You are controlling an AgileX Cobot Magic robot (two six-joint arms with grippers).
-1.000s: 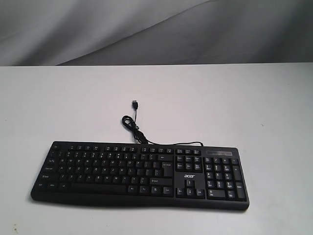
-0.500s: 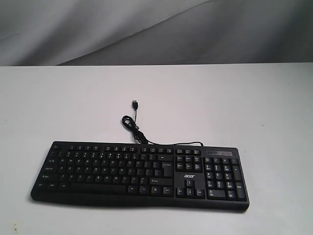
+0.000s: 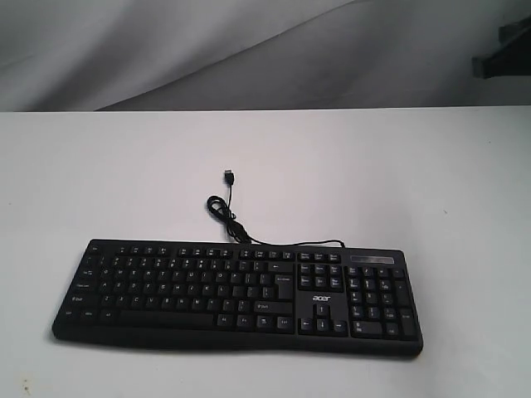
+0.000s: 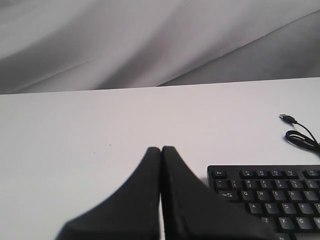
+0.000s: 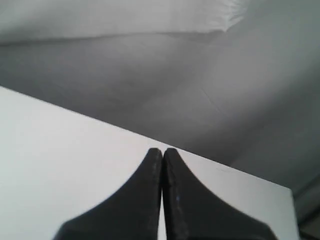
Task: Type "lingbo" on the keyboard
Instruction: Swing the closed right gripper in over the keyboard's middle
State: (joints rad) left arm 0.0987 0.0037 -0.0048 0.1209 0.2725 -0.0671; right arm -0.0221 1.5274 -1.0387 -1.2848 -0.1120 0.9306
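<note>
— How wide are your jaws standing?

— Not at all. On my left gripper [image 4: 161, 148] the two black fingers are pressed flat together along their whole length, with only a hairline seam between them. My right gripper [image 5: 162, 150] is the same: two fingers, tips meeting, no gap.

— Anything caught in them?

— Nothing in either pair. I cannot tell from my wrist cameras whether the tips touch anything, and the exterior view shows only the right pair.

— Where is the keyboard [image 3: 236, 294]?

— Flat on the white table [image 3: 373, 166], keys up. Its Esc corner [image 4: 218, 174] lies near my left fingertips, just off to the side that faces my other arm, and no key is touched. Beyond my right fingertips I see only bare table and the grey cloth [image 5: 165, 75] hanging behind its far edge; the keyboard does not show there.

— Count it all for me.

— Two grippers, two fingers each. One keyboard. One thin black cable [image 3: 222, 209], running out of the keyboard's back edge, curling into one small loop past my left fingertips, and ending in one USB plug [image 3: 227, 176] that lies loose on the table.
</note>
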